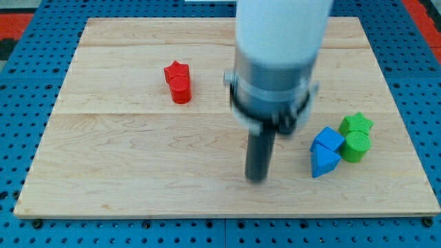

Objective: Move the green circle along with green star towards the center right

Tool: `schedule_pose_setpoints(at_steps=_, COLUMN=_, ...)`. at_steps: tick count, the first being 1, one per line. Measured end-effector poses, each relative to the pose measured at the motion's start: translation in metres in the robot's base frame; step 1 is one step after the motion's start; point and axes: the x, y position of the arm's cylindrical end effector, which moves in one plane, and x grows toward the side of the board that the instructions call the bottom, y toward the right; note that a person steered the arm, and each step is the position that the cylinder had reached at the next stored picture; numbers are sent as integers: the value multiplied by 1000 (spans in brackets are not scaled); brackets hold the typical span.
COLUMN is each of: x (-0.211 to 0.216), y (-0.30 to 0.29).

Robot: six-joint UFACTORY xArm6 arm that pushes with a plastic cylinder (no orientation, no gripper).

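The green star (pixel 356 123) sits near the view's right edge of the wooden board (pixel 138 172). The green circle (pixel 356 146) lies just below it, touching it. A blue cube (pixel 328 140) and a blue triangle (pixel 324 162) sit against the green pair's left side. My tip (pixel 256 178) is on the board to the left of the blue blocks, about a block's width or two away, touching none. The arm's white and grey body (pixel 275 62) hangs above it and hides the board's upper middle.
A red star (pixel 176 71) and a red circle (pixel 181 89) stand together at the upper left of centre. The board lies on a blue pegboard (pixel 21 138), with its edges close to the green blocks on the right.
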Motion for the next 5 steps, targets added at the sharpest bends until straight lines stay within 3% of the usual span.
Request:
schedule_pose_setpoints(at_steps=1, x=18, y=80)
schedule_pose_setpoints(at_steps=2, x=-4, y=157)
schedule_pose_setpoints(at_steps=5, x=-84, y=135)
